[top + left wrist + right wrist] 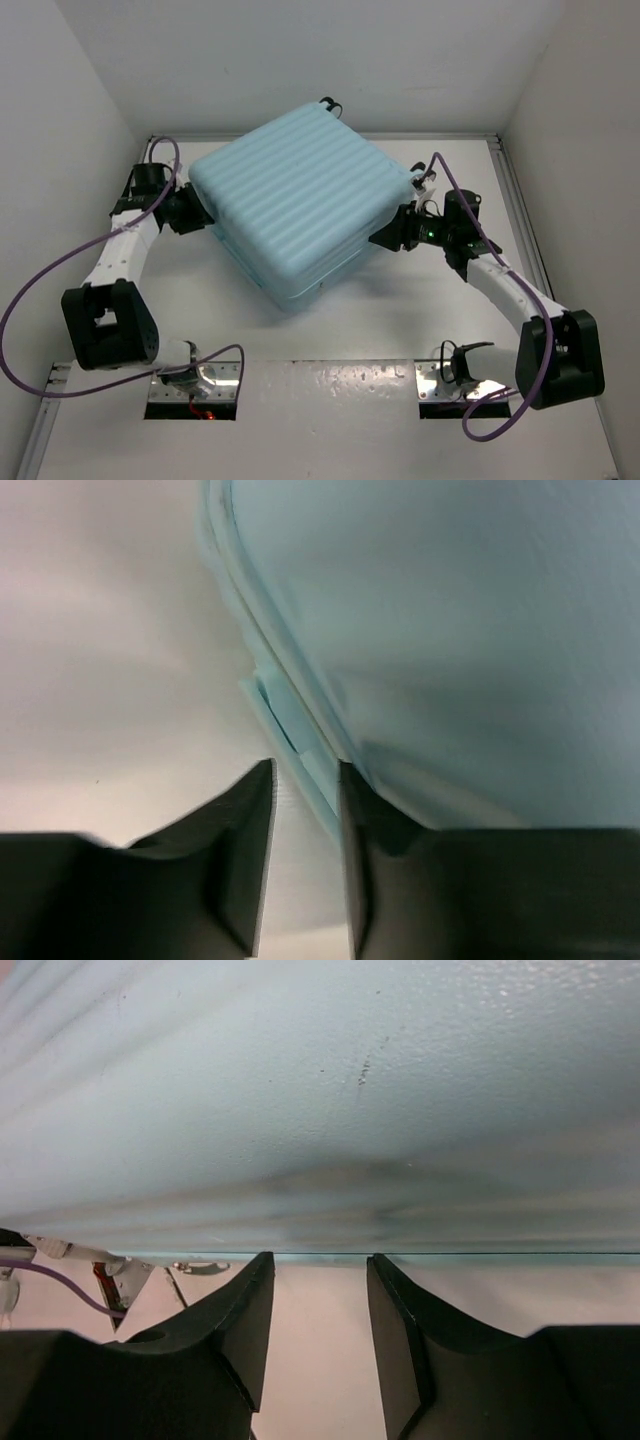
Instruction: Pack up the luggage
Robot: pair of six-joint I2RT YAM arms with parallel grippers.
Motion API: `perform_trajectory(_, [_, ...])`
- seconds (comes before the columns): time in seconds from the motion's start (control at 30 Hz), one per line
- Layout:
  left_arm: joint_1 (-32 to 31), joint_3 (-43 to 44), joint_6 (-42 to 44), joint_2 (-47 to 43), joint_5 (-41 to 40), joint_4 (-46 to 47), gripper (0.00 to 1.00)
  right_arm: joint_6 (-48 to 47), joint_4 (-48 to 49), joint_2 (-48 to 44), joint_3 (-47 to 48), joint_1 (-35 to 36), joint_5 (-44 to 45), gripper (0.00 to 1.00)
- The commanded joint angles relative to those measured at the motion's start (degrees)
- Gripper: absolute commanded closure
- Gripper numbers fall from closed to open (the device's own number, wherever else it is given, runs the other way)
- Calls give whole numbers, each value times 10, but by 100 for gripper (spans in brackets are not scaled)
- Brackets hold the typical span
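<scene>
White tabletop (pixel 330 345), white walls (pixel 60 120) around. Big blue luggage (pixel 300 205) shut, lying in middle, bumpy side up. Left fingers (pixel 235 870) a little apart at its left side, thin blue edge between tips. Right fingers (pixel 230 1345) apart at its right side, holding nothing.

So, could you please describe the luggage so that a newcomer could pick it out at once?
On the white table, between the left hand and the right hand, the luggage lies closed and askew. It is the only pale aqua thing there, with a ribbed hard shell; everything around it is white, black or purple.
</scene>
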Motion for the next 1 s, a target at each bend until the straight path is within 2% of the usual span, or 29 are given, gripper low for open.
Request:
perform_trajectory(0.0, [-23, 14, -29, -42, 28, 51, 58, -19, 16, -14, 10, -2, -11, 57])
perform_trajectory(0.07, [-29, -34, -22, -87, 9, 25, 47, -21, 13, -16, 11, -7, -12, 57])
perform_trajectory(0.17, [-41, -101, -37, -132, -2, 19, 46, -13, 20, -23, 8, -18, -9, 57])
perform_trajectory(0.3, [-46, -154, -81, -137, 25, 19, 46, 38, 91, -51, -11, -52, 7, 57])
perform_trajectory(0.43, [-53, -211, -154, -159, 43, 82, 49, 44, 95, -84, 11, -86, 41, 60])
perform_trajectory(0.5, [-61, -233, -179, -173, 43, 108, 51, 44, 74, -85, 34, -93, 40, 60])
perform_trajectory(0.53, [-67, -240, -187, -173, 43, 123, 51, 44, 60, -86, 38, -118, 39, 60])
perform_trajectory(0.7, [-84, -262, -244, -140, 37, 202, 51, 27, 17, -106, 30, -155, 24, 60])
perform_trajectory(0.83, [-112, -262, -264, -109, 15, 217, 51, 3, -15, -108, 22, -167, 14, 60])
perform_trajectory(0.9, [-118, -257, -279, -94, 2, 217, 54, -10, -34, -107, 23, -171, 18, 60])
perform_trajectory(0.97, [-123, -264, -284, -79, -35, 217, 64, -9, -41, -105, 21, -182, 23, 60])
